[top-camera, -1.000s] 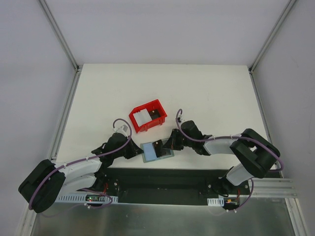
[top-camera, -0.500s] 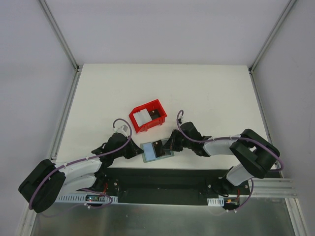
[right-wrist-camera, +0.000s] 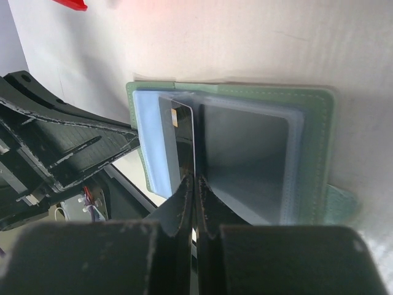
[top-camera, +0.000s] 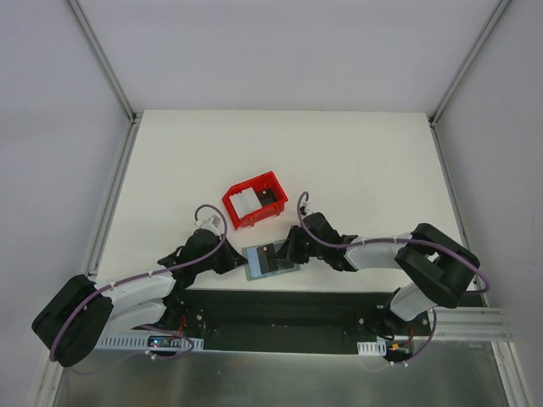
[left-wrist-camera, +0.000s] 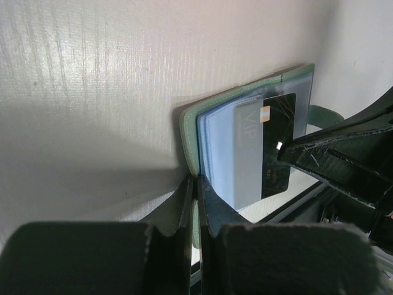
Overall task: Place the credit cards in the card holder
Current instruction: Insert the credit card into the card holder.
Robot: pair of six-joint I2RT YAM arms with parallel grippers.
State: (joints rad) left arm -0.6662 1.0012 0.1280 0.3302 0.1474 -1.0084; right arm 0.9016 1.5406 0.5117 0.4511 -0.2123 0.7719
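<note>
At the near edge of the white tabletop point(top-camera: 339, 170), the card holder point(top-camera: 270, 260) lies open between the two claws. It is a flat folding wallet with a soft grey-green cover stitched along its rim. Inside are smooth, rounded blue-grey sleeves, and a small strap sticks out from one side.

The left claw point(left-wrist-camera: 196, 187) has its black fingers pressed together on the green edge of the cover and pinches it there.

The right claw point(right-wrist-camera: 195, 181) is also closed, gripping a dark card point(right-wrist-camera: 181, 144) by one edge. This card is a thin, stiff, glossy rectangle with a small gold chip near one corner. It sits tilted over the holder's pale blue sleeve, touching it. I cannot tell whether its edge has entered a pocket.

Farther back, well apart from the holder, stands a red bin point(top-camera: 261, 217), a small open box of hard plastic with ribbed walls, set at an angle. A pale card point(top-camera: 245, 202) rests inside it, with something dark beside it that is too small to make out.
</note>
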